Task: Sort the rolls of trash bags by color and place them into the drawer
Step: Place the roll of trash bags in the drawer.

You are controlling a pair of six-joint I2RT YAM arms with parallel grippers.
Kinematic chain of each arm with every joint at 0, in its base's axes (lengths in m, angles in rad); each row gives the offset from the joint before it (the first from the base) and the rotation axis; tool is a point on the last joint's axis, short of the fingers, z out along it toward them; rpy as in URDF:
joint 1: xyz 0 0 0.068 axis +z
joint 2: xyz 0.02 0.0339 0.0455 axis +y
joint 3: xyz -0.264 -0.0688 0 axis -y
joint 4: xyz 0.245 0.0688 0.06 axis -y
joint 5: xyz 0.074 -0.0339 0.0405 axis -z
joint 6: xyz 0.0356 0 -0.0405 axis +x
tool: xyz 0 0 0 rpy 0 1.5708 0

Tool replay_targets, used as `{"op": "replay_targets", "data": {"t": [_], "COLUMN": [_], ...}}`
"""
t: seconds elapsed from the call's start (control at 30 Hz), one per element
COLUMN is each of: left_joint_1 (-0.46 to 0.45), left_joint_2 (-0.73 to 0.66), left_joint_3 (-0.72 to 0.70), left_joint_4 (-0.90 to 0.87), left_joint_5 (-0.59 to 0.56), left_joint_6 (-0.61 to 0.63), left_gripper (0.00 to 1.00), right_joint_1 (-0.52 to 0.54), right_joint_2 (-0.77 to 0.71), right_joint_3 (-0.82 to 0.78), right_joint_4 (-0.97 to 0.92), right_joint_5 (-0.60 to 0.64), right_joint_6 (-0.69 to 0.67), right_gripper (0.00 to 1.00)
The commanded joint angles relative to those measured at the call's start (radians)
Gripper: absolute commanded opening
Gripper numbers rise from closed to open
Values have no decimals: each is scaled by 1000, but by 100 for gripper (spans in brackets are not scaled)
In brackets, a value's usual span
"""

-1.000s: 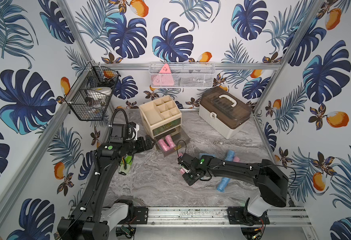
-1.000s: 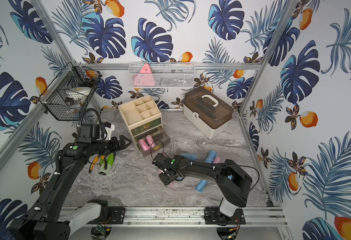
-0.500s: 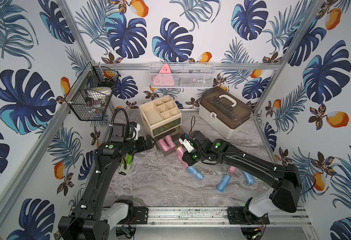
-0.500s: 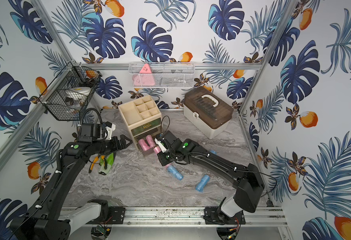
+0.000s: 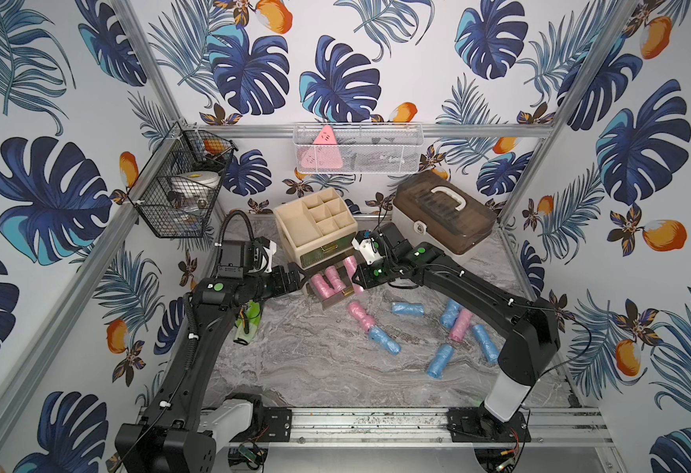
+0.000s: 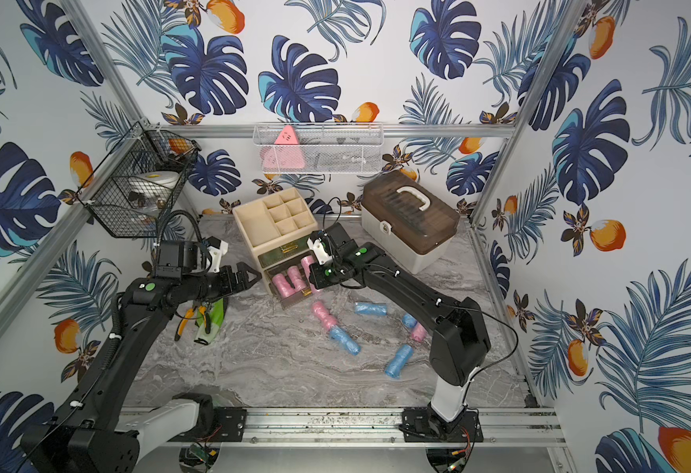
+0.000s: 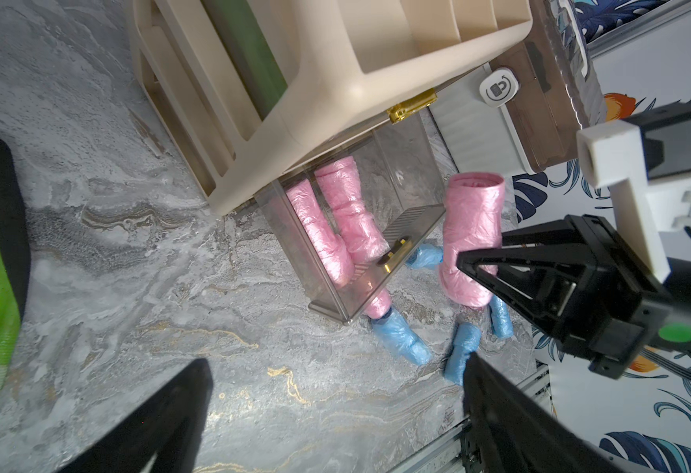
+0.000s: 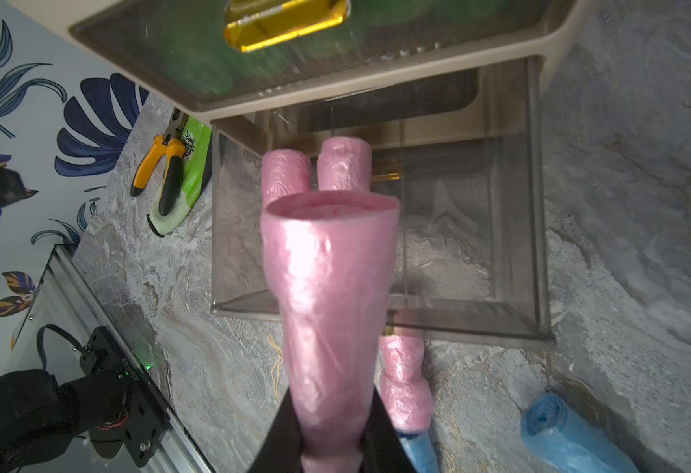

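Pink roll (image 8: 327, 295), clamped in the right jaws, hangs over the front edge of the open drawer (image 8: 536, 245); let go here, it may strike that wall and fall outside. Left jaws gape, empty.

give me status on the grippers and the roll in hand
Right gripper shut on pink roll, held at the open drawer. Left gripper open, holding nothing, beside organizer. Two pink rolls already inside; nothing seen in the way.

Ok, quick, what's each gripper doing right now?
Left gripper: open, holding nothing.
Right gripper: closed on a pink roll.
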Motion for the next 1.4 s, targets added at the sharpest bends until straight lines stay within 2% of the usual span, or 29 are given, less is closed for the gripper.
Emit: {"op": "replay_targets", "data": {"t": [0.0, 0.37, 0.57, 0.93, 1.03, 1.13, 1.23, 1.37], "left_joint_1": [3, 2, 2, 3, 2, 2, 2, 2], "left_joint_2": [1, 1, 4, 1, 0, 0, 0, 0], "left_joint_3": [7, 3, 5, 11, 13, 15, 16, 16], "left_joint_4": [21, 17, 22, 14, 9, 9, 9, 12], "left_joint_5": [9, 7, 10, 4, 2, 4, 5, 7], "left_joint_6": [-11, -4, -9, -8, -8, -8, -10, -14], "left_gripper": [99, 99, 99, 99, 99, 99, 99, 99], "right_joint_1": [-13, -52, -55, -54, -53, -54, -54, -57], "right_joint_2": [42, 198, 272, 344, 353, 352, 333, 294], "right_joint_3": [45, 189, 215, 248, 262, 266, 258, 244], "right_joint_4": [37, 9, -9, 24, 23, 21, 23, 23], "right_joint_5": [-35, -49, -71, -204, -230, -233, -221, -194], "right_joint_6": [-4, -7, -8, 46, 54, 59, 61, 61], "right_gripper": [12, 12, 12, 13, 19, 36, 47, 55]}}
